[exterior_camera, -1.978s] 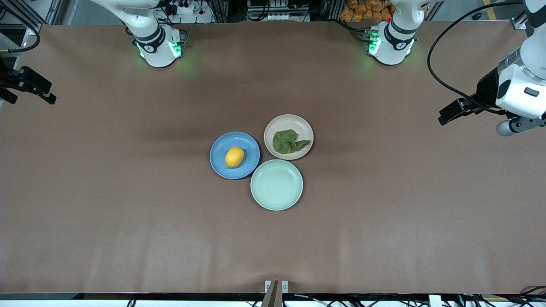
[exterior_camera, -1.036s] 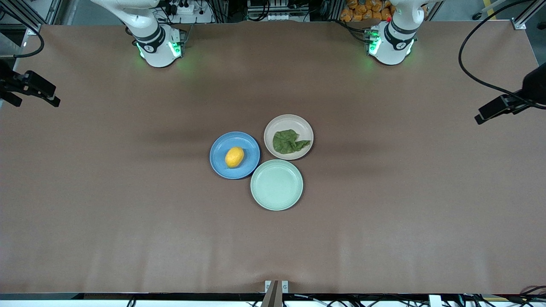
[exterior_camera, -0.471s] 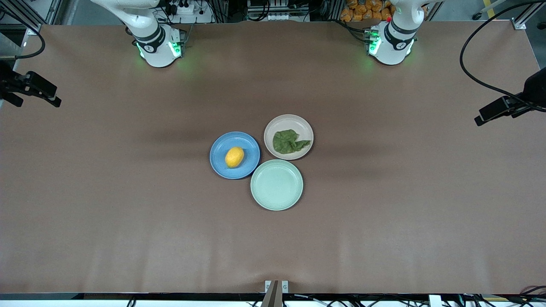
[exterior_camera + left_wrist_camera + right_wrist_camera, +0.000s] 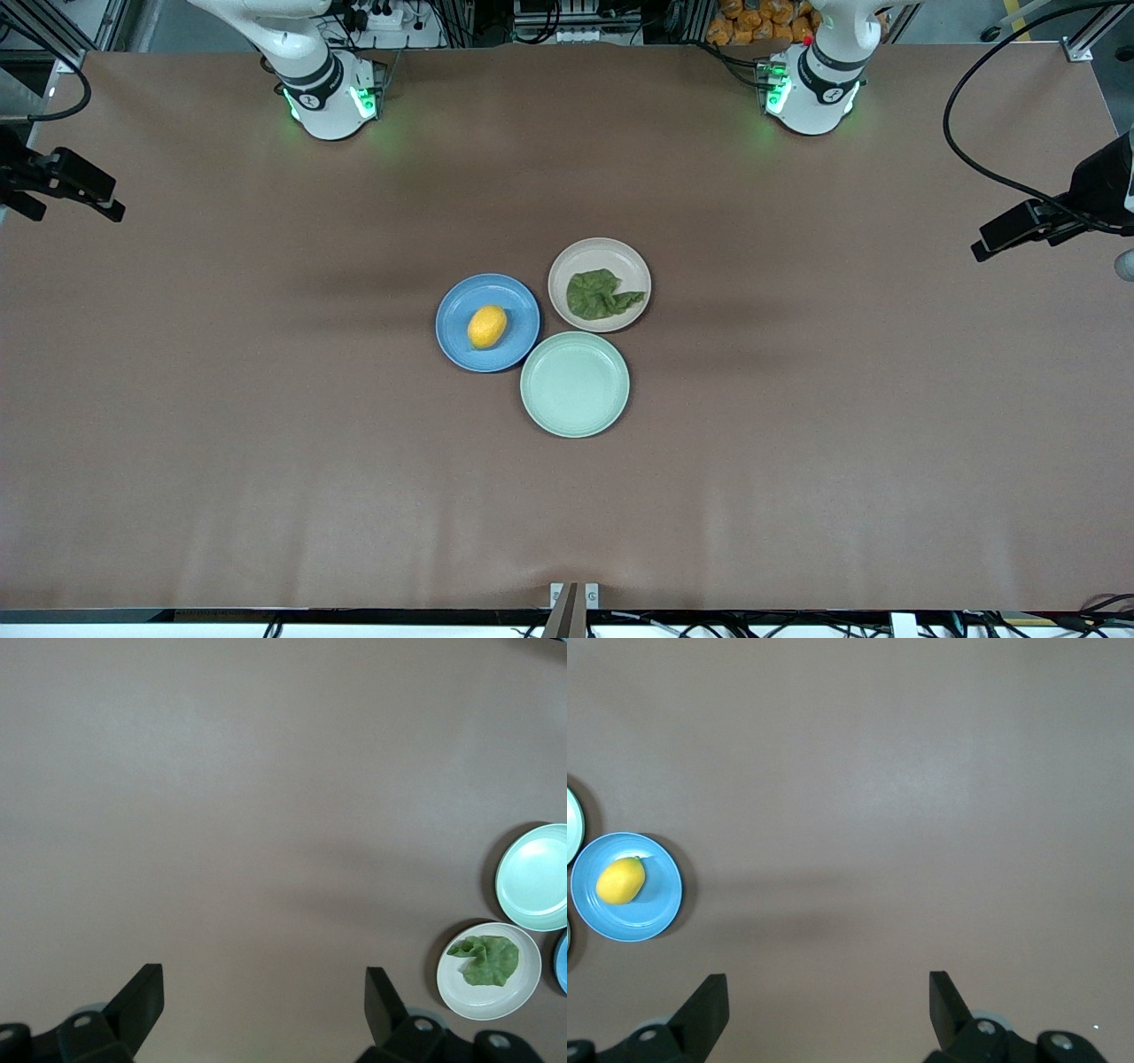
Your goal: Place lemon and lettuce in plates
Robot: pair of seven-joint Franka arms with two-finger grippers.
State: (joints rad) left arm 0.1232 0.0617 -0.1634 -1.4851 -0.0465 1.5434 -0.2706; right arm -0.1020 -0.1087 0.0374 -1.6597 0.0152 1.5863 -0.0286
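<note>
The small oval yellow lemon (image 4: pixel 487 327) lies in the round shallow blue plate (image 4: pixel 452 306), slightly toward that plate's rim at the front camera's side. The dark green wrinkly lettuce leaf (image 4: pixel 601 295) rests flat in the pale beige-pink plate (image 4: pixel 599 247), which lies just off the blue plate at about its two o'clock in the front view. A pale mint-green plate (image 4: pixel 575 385), bare, sits nearer the front camera, touching both.

The left gripper (image 4: pixel 264 997) hangs over bare table at the left arm's end, fingers spread wide and holding nothing. The right gripper (image 4: pixel 828 997) hangs over bare table at the right arm's end, likewise spread and empty. Both arms wait well apart from the plates, so the task looks done.

Judged by its look, the lemon is firm, light and smooth-skinned; it would roll, so a pinch across its short middle suits it. The lettuce seems limp and thin, easily torn; a thick fold near its centre would be the safest hold
</note>
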